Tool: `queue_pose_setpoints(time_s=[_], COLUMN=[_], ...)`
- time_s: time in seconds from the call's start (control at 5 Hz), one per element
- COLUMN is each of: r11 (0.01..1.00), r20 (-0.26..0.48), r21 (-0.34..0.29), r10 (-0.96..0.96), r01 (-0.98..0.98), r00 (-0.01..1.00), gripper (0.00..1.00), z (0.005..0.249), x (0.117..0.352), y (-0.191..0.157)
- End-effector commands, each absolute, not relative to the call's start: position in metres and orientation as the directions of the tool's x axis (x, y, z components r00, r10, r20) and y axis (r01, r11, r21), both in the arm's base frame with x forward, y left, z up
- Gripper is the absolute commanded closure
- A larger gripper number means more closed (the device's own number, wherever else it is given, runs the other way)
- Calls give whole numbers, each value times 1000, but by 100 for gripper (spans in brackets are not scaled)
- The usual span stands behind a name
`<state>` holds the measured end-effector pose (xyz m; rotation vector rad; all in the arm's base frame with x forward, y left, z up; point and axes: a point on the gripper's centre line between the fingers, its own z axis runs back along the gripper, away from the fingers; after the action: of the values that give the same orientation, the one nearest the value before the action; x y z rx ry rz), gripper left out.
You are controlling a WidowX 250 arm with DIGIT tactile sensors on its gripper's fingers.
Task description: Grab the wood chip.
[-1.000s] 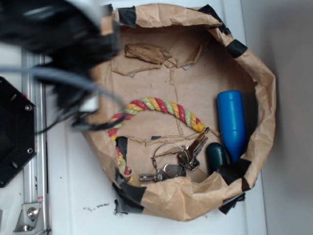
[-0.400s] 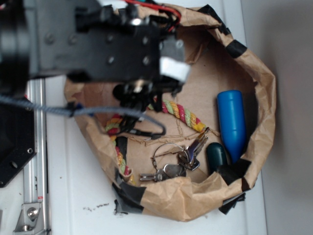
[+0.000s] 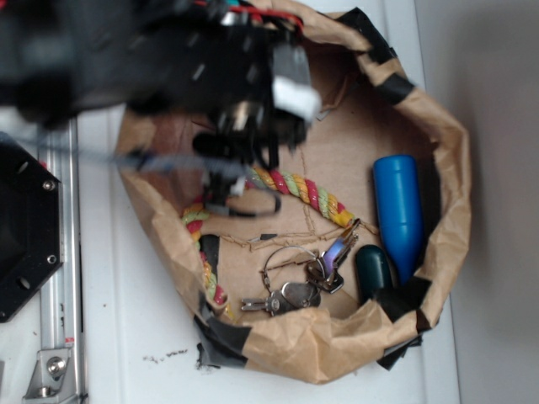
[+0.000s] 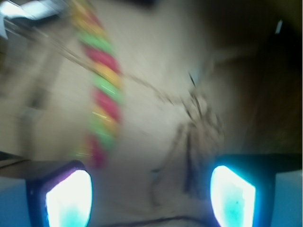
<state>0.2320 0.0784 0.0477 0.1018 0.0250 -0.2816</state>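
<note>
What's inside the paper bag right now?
Inside the paper bag: a multicoloured rope, keys, a blue cylinder and a dark green object. The arm covers the upper left, but the wood chip shows in the wrist view.

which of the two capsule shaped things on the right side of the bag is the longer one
The bright blue cylinder is longer. The dark green one beside it, nearer the keys, is much shorter and stubbier.

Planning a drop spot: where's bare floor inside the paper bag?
Bare cardboard lies between the rope, the blue cylinder and the bag's top-right wall. Crowded: the keys by the dark green object; the arm covers the upper left.
</note>
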Motion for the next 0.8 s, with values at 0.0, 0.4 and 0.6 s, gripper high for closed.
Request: queue_pose_setpoints(time_s=[0.0,0.4,0.6], r11=[947,940,937], r20=[17,-38,-47], r21=[131,140,122], r10=[-298,-308,-325], r01=[293,311,328], r00=[955,950,945], gripper=[0,0,0], z=[56,47,39], x=[235,251,260], y=[102,96,90])
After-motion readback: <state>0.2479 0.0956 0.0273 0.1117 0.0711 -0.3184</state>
